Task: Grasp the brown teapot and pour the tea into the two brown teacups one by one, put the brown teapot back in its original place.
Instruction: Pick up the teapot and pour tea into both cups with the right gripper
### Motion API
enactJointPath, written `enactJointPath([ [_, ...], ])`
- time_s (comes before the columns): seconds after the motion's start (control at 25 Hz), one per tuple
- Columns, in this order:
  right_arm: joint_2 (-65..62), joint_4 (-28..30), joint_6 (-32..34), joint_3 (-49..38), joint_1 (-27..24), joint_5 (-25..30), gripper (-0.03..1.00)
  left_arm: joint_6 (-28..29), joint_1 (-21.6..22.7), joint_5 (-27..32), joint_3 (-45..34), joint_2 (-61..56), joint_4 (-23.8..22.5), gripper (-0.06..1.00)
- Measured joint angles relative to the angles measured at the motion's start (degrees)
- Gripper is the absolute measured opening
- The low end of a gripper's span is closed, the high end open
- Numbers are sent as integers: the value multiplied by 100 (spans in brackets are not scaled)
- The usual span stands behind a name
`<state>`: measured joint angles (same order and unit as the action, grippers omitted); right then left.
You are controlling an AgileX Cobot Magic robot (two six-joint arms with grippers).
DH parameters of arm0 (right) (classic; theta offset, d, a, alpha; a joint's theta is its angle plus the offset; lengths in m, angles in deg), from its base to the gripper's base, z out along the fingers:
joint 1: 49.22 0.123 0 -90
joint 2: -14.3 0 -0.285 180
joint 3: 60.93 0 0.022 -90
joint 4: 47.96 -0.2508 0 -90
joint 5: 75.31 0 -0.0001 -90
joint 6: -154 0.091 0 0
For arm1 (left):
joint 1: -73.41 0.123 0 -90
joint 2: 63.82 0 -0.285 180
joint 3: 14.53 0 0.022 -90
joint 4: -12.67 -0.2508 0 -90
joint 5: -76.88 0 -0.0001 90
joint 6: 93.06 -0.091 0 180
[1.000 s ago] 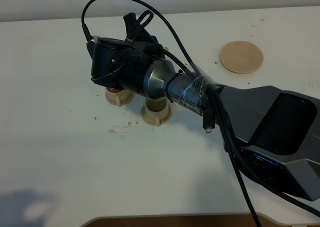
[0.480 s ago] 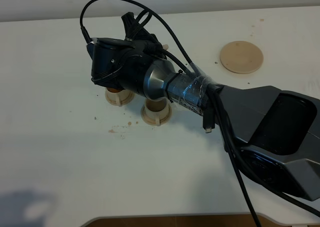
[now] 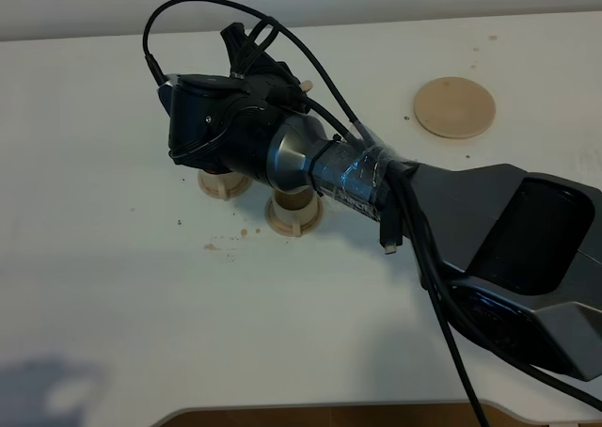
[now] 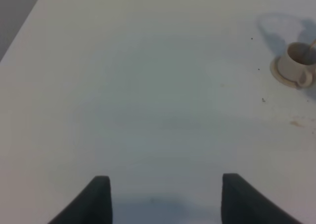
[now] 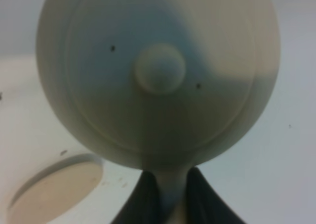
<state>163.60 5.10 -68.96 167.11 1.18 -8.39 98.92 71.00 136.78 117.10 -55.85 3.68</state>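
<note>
My right gripper (image 5: 168,187) is shut on the loop handle of the brown teapot (image 5: 158,71), which fills the right wrist view with its knobbed lid facing the camera. In the high view the right arm (image 3: 282,154) reaches across the table and hides the teapot. It also covers the tops of the two brown teacups (image 3: 224,184) (image 3: 293,213), which stand on their saucers just below it. The flat round saucer disc (image 3: 454,107) lies bare at the back right. My left gripper (image 4: 165,199) hangs open over bare table, far from one teacup (image 4: 295,66). Any tea is hidden.
Small brown specks and drips (image 3: 214,246) mark the white table in front of the cups. A brown edge (image 3: 329,416) runs along the table's front. The right arm's base and cables (image 3: 527,267) fill the front right.
The right wrist has shifted slightly left with the teapot, now covering more of the left teacup. The left gripper shows no change.
</note>
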Motion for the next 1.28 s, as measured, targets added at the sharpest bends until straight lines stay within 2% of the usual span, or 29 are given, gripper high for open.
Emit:
enactJointPath([
  [1.28,0,316,-560,0,120,-253,12,0,0,0,0,0,0,50],
])
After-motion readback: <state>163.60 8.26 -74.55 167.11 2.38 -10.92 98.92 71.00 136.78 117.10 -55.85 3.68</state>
